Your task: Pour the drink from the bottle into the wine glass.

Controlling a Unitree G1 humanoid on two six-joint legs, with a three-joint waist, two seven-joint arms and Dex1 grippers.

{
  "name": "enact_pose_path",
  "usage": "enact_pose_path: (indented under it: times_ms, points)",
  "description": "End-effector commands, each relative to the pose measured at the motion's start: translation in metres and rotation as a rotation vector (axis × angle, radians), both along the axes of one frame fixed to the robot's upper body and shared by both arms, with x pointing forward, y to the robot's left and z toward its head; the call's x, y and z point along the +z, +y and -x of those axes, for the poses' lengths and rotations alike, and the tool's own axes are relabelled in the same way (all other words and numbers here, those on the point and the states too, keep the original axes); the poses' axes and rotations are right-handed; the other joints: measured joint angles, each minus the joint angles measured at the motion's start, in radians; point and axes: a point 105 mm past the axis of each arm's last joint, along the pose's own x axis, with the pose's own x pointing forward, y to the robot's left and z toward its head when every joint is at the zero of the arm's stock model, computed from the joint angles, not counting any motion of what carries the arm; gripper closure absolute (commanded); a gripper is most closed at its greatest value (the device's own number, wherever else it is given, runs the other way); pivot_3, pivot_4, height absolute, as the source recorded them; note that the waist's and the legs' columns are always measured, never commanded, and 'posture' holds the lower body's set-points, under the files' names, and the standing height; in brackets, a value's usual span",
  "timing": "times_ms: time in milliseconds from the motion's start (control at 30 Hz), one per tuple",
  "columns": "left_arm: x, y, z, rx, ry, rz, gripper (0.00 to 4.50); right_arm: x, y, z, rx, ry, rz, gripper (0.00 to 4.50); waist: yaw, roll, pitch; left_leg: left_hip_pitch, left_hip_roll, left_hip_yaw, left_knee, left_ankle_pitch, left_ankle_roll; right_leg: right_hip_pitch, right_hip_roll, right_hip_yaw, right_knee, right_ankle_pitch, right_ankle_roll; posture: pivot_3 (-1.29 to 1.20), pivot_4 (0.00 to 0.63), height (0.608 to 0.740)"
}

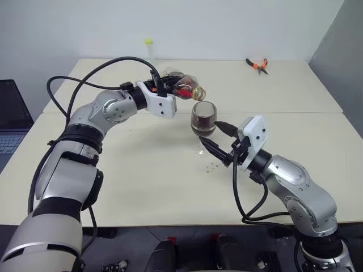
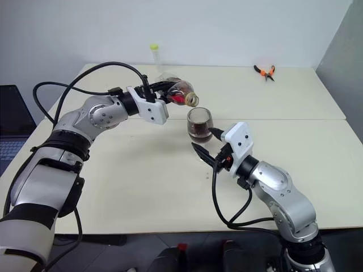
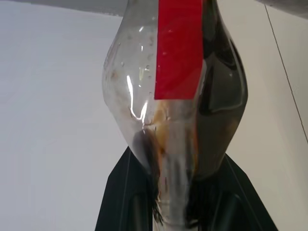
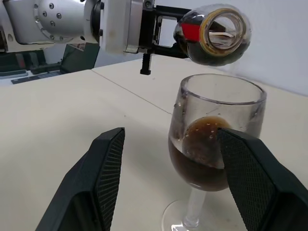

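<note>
The left gripper (image 1: 166,88) pinches the bottle (image 1: 184,86), tipped sideways over the wine glass (image 1: 203,120). The glass stands on the worktop (image 1: 142,170), partly full of drink (image 4: 199,166). The right gripper (image 1: 218,137) is partly open just beside it.

Both arms are built of rounded silver-grey shells joined by black rings, with small dark screws dotting the joint housings. Black cables loop loosely alongside each forearm. A boxy white wrist block carries each black two-fingered claw, the left claw (image 1: 170,90) and the right claw (image 1: 218,136), whose finger pads are ribbed.
</note>
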Motion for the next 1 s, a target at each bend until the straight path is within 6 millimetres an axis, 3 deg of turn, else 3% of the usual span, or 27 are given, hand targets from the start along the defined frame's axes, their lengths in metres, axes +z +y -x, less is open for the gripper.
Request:
enact_pose_path:
  times_ms: [33, 333, 567, 700, 833, 1000]
  points:
    - [0.024, 0.004, 0.000, 0.004, 0.002, 0.169, 3.76, 0.013, 0.003, 0.007, 0.025, -0.071, -0.015, 1.24, 0.000, 0.000, 0.000, 0.000, 0.000, 0.000, 0.000, 0.000, 0.000, 0.000, 0.000, 0.000, 0.000, 0.000, 0.000, 0.00, 0.150, 0.740]
    - [0.014, 0.043, -0.014, 0.133, 0.260, 0.638, 3.76, 0.022, 0.011, 0.024, 0.134, -0.068, -0.024, 1.24, -0.010, 0.000, 0.000, 0.000, 0.004, -0.003, 0.000, 0.000, 0.000, 0.000, 0.000, 0.000, 0.001, 0.000, 0.000, 0.00, 0.150, 0.740]
    - [-0.026, 0.105, -0.013, 0.374, 0.370, 0.982, 3.77, 0.019, 0.019, 0.027, 0.176, -0.028, 0.034, 1.24, -0.020, 0.000, 0.000, 0.001, 0.005, -0.007, 0.000, 0.000, 0.000, 0.000, 0.000, -0.001, 0.001, 0.000, 0.000, 0.00, 0.150, 0.740]
    - [-0.047, 0.131, -0.009, 0.481, 0.404, 1.147, 3.78, 0.018, 0.027, 0.025, 0.192, -0.013, 0.048, 1.24, -0.016, -0.001, -0.001, 0.000, 0.005, -0.008, 0.000, 0.001, -0.001, 0.000, 0.000, -0.001, 0.001, 0.000, 0.000, 0.00, 0.150, 0.740]
    - [-0.069, 0.141, -0.004, 0.545, 0.443, 1.270, 3.78, 0.017, 0.028, 0.016, 0.172, 0.007, 0.060, 1.24, -0.007, -0.002, -0.002, 0.000, 0.004, -0.009, 0.001, 0.002, -0.003, 0.000, -0.001, -0.002, 0.000, 0.000, 0.000, 0.00, 0.150, 0.740]
    - [-0.088, 0.141, -0.003, 0.574, 0.487, 1.347, 3.78, 0.018, 0.029, 0.016, 0.204, 0.008, 0.074, 1.24, 0.004, -0.003, -0.002, 0.000, 0.004, -0.008, 0.001, 0.002, -0.004, 0.000, -0.002, -0.001, 0.000, 0.000, 0.000, 0.00, 0.150, 0.740]
